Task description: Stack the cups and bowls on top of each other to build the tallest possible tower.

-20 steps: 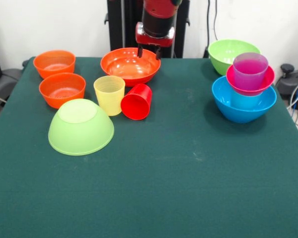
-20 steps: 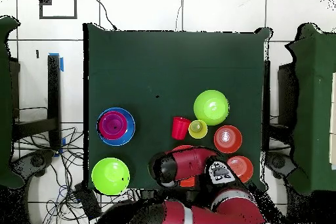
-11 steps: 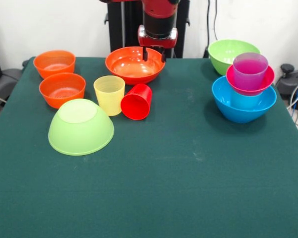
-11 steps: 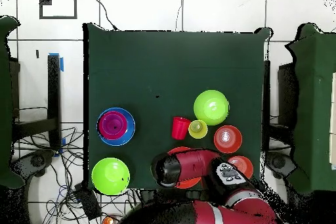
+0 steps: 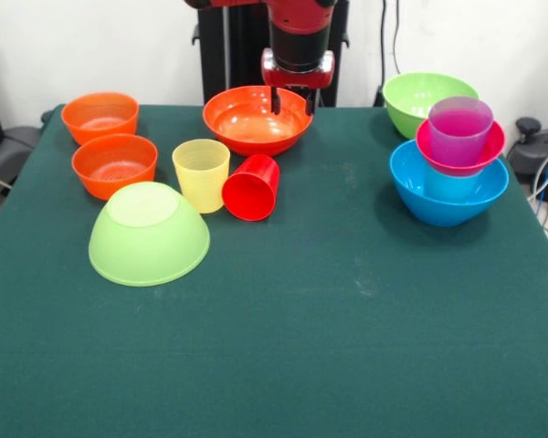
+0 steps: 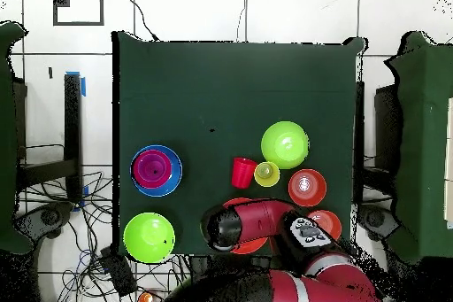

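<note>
Looking across the green table (image 5: 347, 347), we see the pieces in two groups. On the front view's left side an upturned lime green bowl (image 5: 149, 233) lies dome up nearest the camera, with two small orange bowls (image 5: 114, 164) behind it, one beyond the other (image 5: 100, 116), both upright. Just beside the upturned bowl stands the yellow cup (image 5: 201, 174), and the red cup (image 5: 252, 188) lies on its side touching it, its mouth toward the camera. These two cups sit directly in front of the wide orange bowl (image 5: 256, 120) at the table's far edge.

On the right side a stack stands: the large blue bowl (image 5: 448, 189) holds what we take to be the light blue cup (image 5: 451, 184), though only a sliver shows, then the small magenta bowl (image 5: 460, 146) and the purple cup (image 5: 459, 130) on top. The second lime green bowl (image 5: 426, 100) sits upright just behind this stack, close to it.

The red and black arm (image 5: 298, 32) comes straight down over the wide orange bowl's right side. The gripper (image 5: 292, 100) points down, its two dark fingers (image 5: 276, 100) a little apart and straddling the bowl's rim on that side; we cannot tell whether they press on it. In the overhead view the arm (image 6: 257, 225) covers most of that bowl (image 6: 252, 246), leaving only slivers of its orange rim showing
</note>
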`<state>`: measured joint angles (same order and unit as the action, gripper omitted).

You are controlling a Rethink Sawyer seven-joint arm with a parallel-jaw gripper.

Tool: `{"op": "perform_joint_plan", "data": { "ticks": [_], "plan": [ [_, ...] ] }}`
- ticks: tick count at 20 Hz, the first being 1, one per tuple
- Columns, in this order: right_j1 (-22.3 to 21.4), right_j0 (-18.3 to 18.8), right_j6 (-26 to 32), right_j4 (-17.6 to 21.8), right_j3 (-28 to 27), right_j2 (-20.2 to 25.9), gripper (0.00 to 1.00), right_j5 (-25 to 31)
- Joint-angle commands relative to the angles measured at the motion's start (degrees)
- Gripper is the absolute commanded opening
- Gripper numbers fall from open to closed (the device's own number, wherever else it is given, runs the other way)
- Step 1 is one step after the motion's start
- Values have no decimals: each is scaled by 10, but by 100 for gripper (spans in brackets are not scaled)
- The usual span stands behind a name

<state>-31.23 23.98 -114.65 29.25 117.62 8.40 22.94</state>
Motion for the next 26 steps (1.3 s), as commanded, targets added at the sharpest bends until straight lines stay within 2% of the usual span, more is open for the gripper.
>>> {"op": "perform_joint_plan", "data": {
  "ticks": [1,6,16,20,23,26],
  "plan": [
    [13,7,5,2,4,65,100,-8],
    [17,6,1,-1,-2,71,100,-8],
    [-32,-10,-17,-28,29,82,100,20],
    [-24,-23,-28,-26,21,76,100,11],
    [-43,-24,-31,-35,36,79,100,18],
    [-48,-24,-24,-45,28,84,100,36]
  ]
}}
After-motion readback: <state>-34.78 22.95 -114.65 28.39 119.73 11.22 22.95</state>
